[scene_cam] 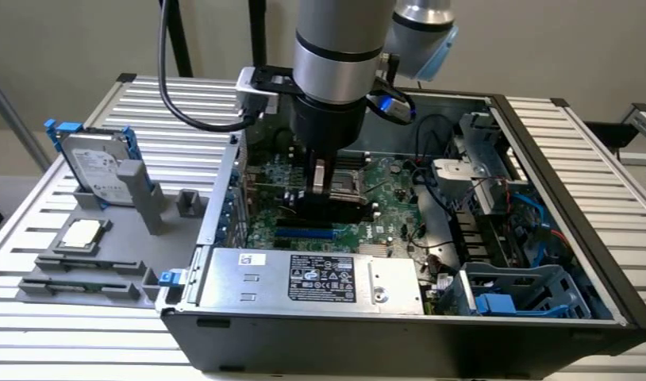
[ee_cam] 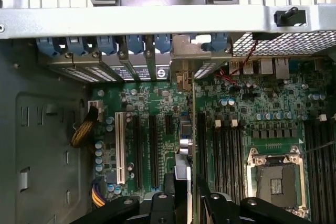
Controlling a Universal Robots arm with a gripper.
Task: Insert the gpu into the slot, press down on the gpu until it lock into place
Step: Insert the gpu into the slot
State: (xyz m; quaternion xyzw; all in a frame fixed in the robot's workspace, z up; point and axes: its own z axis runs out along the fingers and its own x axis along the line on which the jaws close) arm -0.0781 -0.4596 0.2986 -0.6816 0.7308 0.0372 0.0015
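Observation:
My gripper (scene_cam: 325,189) reaches down into the open computer case and is shut on the gpu (scene_cam: 329,209), a flat black card held upright over the green motherboard (scene_cam: 392,178). The bright-blue slot (scene_cam: 301,235) lies just in front of the card's lower edge; whether the card sits in it I cannot tell. In the wrist view the gpu (ee_cam: 192,129) appears edge-wise as a thin dark line. It runs from my gripper (ee_cam: 185,190) to its metal bracket (ee_cam: 184,61) at the case's rear wall.
A grey hard drive (scene_cam: 95,171) and a CPU chip (scene_cam: 82,232) rest on the grey fixture at the exterior view's left. The power supply (scene_cam: 313,278) fills the case front. Black memory slots (ee_cam: 226,145) and the CPU socket (ee_cam: 275,177) flank the card. A blue drive cage (scene_cam: 513,295) stands front right.

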